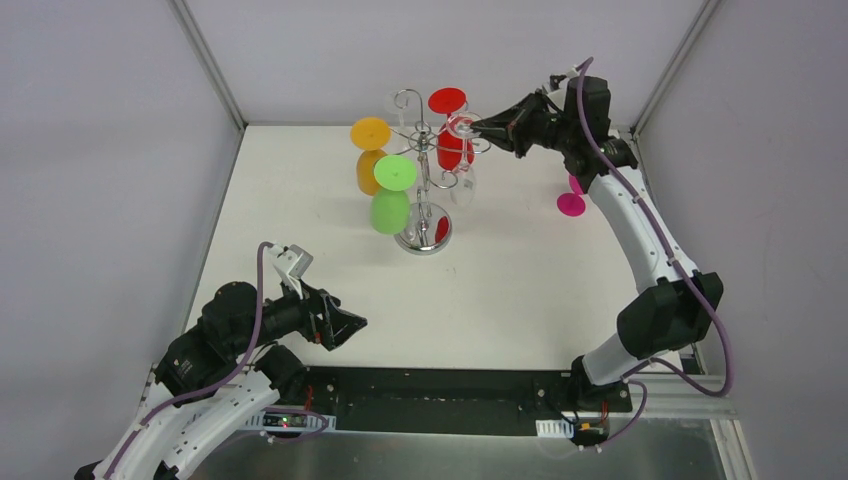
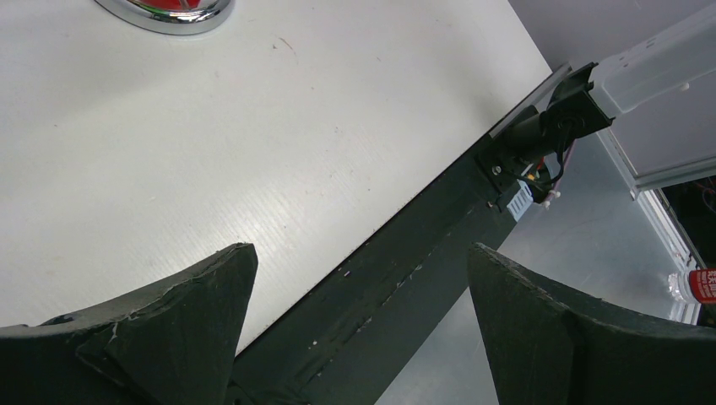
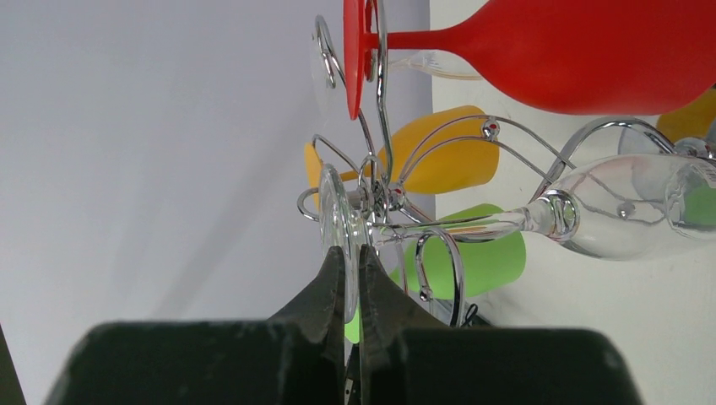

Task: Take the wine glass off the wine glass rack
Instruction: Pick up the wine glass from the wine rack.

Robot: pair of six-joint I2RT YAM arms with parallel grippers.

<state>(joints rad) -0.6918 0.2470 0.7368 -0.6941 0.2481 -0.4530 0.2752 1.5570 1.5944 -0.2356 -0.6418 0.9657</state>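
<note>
The chrome wine glass rack [image 1: 424,238] stands at the back middle of the table, with glasses hanging upside down from its arms. In the right wrist view its wires [image 3: 382,84] curl just beyond my fingers. A clear wine glass [image 3: 625,207] hangs on the rack's right side, its round foot [image 3: 331,211] uppermost. My right gripper [image 3: 352,253] is shut on the rim of that foot, which is pinched between both fingertips. In the top view the right gripper [image 1: 478,127] reaches the rack from the right. My left gripper [image 1: 350,325] hangs open and empty over the table's near-left part, far from the rack.
Orange [image 1: 370,150], green [image 1: 392,195] and red [image 1: 447,101] glasses also hang on the rack. A magenta glass [image 1: 572,203] sits on the table under my right arm. The rack's mirrored base [image 2: 169,17] and the table's front edge [image 2: 397,224] show in the left wrist view.
</note>
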